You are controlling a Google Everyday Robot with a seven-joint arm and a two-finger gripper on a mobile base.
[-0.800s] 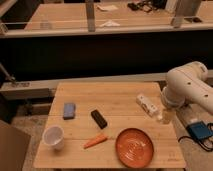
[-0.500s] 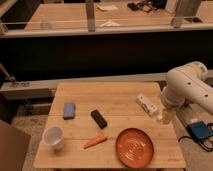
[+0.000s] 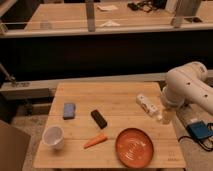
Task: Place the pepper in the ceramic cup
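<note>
The slim orange pepper [image 3: 95, 141] lies on the wooden table [image 3: 115, 97] near the front, left of the round orange plate [image 3: 134, 147]. The white ceramic cup [image 3: 53, 137] stands upright at the table's front left corner, a little left of the pepper. My gripper [image 3: 165, 117] hangs from the white arm [image 3: 187, 90] over the table's right edge, next to the white rectangular block [image 3: 147, 104] and far from the pepper and the cup. Nothing shows in the gripper.
A blue sponge-like pad [image 3: 69, 110] and a black bar [image 3: 98, 119] lie mid-table. A blue object with a cable [image 3: 199, 131] lies on the floor at right. A dark counter and railing run behind the table.
</note>
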